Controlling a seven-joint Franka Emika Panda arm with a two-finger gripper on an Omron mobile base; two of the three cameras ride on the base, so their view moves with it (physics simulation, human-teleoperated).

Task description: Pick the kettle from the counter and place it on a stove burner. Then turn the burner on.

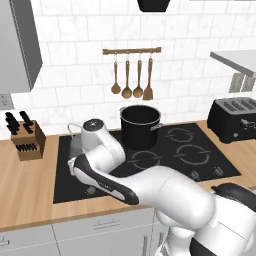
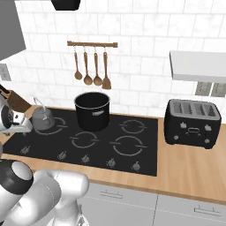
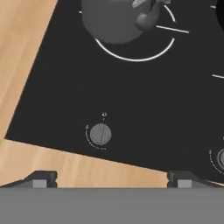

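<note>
The kettle (image 3: pixel 114 19) sits at the top of the hand view, already on the stove burner (image 3: pixel 135 56), whose ring curves below it. It looks like rigid, smooth metal, probably slippery and not heavy; its thin wire handle would be the place to grasp. Lower left of centre is a round knob (image 3: pixel 100 133). The gripper (image 3: pixel 111 179) is spread wide, holding nothing.

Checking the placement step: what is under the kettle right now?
The kettle sits on the black cooktop inside a grey burner ring. The ring's far arc and the glass directly beneath it are covered.
</note>
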